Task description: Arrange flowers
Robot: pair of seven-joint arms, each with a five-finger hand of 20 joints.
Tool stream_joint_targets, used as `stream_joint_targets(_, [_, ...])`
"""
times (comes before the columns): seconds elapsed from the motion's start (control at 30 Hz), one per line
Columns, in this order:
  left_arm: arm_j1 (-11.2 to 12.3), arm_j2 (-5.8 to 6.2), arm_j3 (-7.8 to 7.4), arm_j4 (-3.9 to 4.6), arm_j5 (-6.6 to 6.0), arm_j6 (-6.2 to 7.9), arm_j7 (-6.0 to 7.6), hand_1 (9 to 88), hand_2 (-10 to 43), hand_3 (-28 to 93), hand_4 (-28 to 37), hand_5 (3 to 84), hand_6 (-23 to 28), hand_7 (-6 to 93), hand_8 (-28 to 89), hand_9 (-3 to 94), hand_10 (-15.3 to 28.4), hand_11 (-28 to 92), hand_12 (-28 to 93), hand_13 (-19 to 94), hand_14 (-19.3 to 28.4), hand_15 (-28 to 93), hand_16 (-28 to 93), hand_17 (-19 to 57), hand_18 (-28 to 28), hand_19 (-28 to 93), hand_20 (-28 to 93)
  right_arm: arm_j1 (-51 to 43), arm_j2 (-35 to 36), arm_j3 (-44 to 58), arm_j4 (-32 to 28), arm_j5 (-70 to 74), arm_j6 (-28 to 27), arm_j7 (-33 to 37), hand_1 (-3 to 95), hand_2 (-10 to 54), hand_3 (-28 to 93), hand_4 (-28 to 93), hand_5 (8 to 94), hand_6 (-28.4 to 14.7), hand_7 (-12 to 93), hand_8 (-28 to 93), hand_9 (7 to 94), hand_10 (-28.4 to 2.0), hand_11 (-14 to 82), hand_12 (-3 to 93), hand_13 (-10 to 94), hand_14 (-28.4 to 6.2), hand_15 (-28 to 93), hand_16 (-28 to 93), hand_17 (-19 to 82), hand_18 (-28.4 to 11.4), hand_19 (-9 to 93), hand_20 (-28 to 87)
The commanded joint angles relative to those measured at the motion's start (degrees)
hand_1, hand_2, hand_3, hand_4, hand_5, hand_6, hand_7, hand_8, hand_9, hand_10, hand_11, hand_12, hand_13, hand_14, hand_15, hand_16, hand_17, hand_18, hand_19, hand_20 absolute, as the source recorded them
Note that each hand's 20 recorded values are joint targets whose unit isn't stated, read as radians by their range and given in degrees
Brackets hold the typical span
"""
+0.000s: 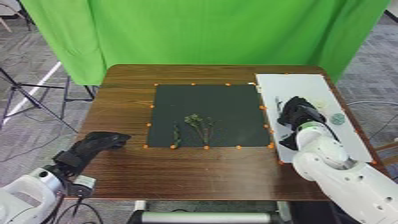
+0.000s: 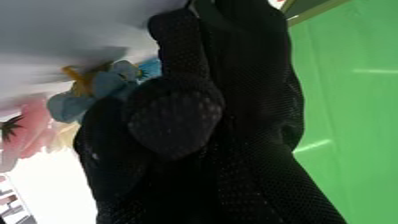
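Observation:
In the head view, my right hand [image 1: 298, 113] is over the white board [image 1: 291, 82], and it hides part of what lies there. A round pale green flower [image 1: 338, 119] lies on the board, to the right of the hand. On the black mat [image 1: 206, 97] lie a leafy green stem [image 1: 176, 137] and, to its right, a branching sprig [image 1: 201, 128]. My left hand [image 1: 98, 142] is open over the table's left side. In the right wrist view, a blue flower [image 2: 111, 86] and a pink flower [image 2: 34, 131] are beside my right hand [image 2: 182, 120]; whether it holds anything is unclear.
Small orange markers edge the black mat and the white board. The brown wooden table [image 1: 124, 107] has a green curtain [image 1: 213, 35] behind its far edge. A black tripod [image 1: 27, 92] stands on the floor to the left.

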Motion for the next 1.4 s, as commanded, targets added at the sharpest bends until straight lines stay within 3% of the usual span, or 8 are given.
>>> stream_joint_targets(0.03, [0.63, -0.62, 0.26, -0.01, -0.13, -1.25, -1.48, 24.4, 1.9, 57, -19.0, 43.5, 6.3, 9.9, -4, 38.6, 16.7, 13, 12, 29, 18.5, 12, 0, -0.7, 11.9, 11, 11, -1.31, -0.69, -0.53, 1.27, 4.11, 0.81, 0.3, 92.7, -9.5, -18, 37, 70.5, -3.3, 27, 26, 87.1, -10.8, 10.8, 44.2, 92, -1.6, 53, 33, 65, -8.6, 92, 47])
stream_joint_targets(0.2, [0.53, -0.43, 0.31, 0.04, -0.32, -1.24, -1.54, 24.4, 1.9, 57, -18.9, 43.4, 6.5, 9.7, -4, 38.6, 16.7, 13, 12, 29, 18.4, 12, 0, -0.7, 11.8, 11, 11, -0.84, 0.15, 0.55, 0.2, 5.75, 3.73, -0.26, 90.1, -9.5, -9, 33, 73.7, -3.7, 26, 24, 89.0, -10.7, 10.5, 43.8, 93, -1.4, 52, 34, 66, -8.8, 92, 46])
stream_joint_targets(0.23, [0.53, -0.4, 0.29, 0.06, -0.32, -1.24, -1.55, 24.4, 2.0, 57, -18.9, 43.4, 6.5, 9.7, -4, 38.6, 16.7, 13, 12, 29, 18.4, 12, 0, -0.7, 11.8, 11, 11, -0.7, 0.34, 1.21, -0.31, 5.55, 3.75, -0.54, 79.9, -9.5, 22, 11, 74.1, -3.8, 26, 24, 89.2, -10.8, 10.4, 44.1, 94, -1.3, 52, 35, 66, -8.7, 92, 46])
stream_joint_targets(0.27, [0.64, -0.36, 0.17, 0.02, -0.39, -1.4, -1.63, 24.4, 2.0, 57, -19.0, 43.4, 6.5, 9.7, -4, 38.6, 16.7, 13, 12, 29, 18.4, 12, 0, -0.7, 11.8, 11, 11, -0.59, 0.83, 1.65, -1.23, 5.83, 4.44, -0.67, 75.7, -9.5, 34, 2, 74.3, -3.9, 26, 24, 89.3, -10.9, 10.3, 44.3, 94, -1.2, 52, 35, 66, -8.7, 92, 46])
stream_joint_targets(0.37, [0.84, -0.21, 0.06, -0.11, -0.54, -1.29, -1.75, 24.5, 2.0, 57, -18.9, 43.4, 6.6, 9.7, -4, 38.6, 16.8, 13, 12, 29, 18.5, 12, 0, -0.7, 11.8, 11, 11, 0.5, 2.12, 2.55, -3.62, 5.7, 6.13, -1.48, 72.6, -9.5, 42, -2, 74.7, -4.0, 27, 24, 89.5, -11.1, 10.6, 44.8, 94, -1.2, 52, 35, 66, -8.7, 92, 46])
stream_joint_targets(0.9, [0.89, 0.76, 0.37, -0.12, -1.06, -1.3, -2.12, 24.3, 1.8, 58, -19.0, 43.4, 6.7, 9.8, -4, 38.5, 16.8, 13, 11, 29, 18.5, 12, 0, -0.8, 11.8, 11, 11, 1.92, 3.02, 3.24, -7.51, 2.35, 1.28, -2.81, 68.2, -9.5, 48, -4, 72.5, -3.6, 30, 23, 88.4, -11.1, 10.7, 45.5, 93, -1.1, 52, 36, 66, -8.5, 93, 47])
stream_joint_targets(1.13, [0.63, 0.18, -0.14, -0.07, -0.94, -2.57, -2.76, 24.3, 2.0, 57, -19.0, 43.3, 6.6, 9.8, -4, 38.3, 16.6, 13, 12, 29, 18.5, 12, 0, -0.9, 11.9, 11, 11, 0.35, 2.06, 4.44, -4.95, 4.61, -1.87, -1.79, 49.6, -9.5, 57, -7, 70.4, -5.9, 17, 15, 79.0, -14.9, 17.4, 22.3, 90, -3.2, 54, 35, 64, -9.9, 93, 48])
stream_joint_targets(1.4, [0.0, -0.06, 0.35, 0.07, -0.59, -2.78, -2.27, 24.3, 2.0, 57, -18.8, 43.3, 6.2, 10.0, -4, 38.3, 16.7, 13, 12, 29, 18.5, 12, 0, -1.0, 11.9, 11, 11, 0.01, 1.21, 4.43, -4.25, 5.15, -5.82, -0.91, 42.4, -9.5, 60, -8, 67.2, -4.3, 16, -4, 75.8, -16.4, 13.7, 19.6, 90, -3.7, 54, 35, 64, -10.6, 93, 48])
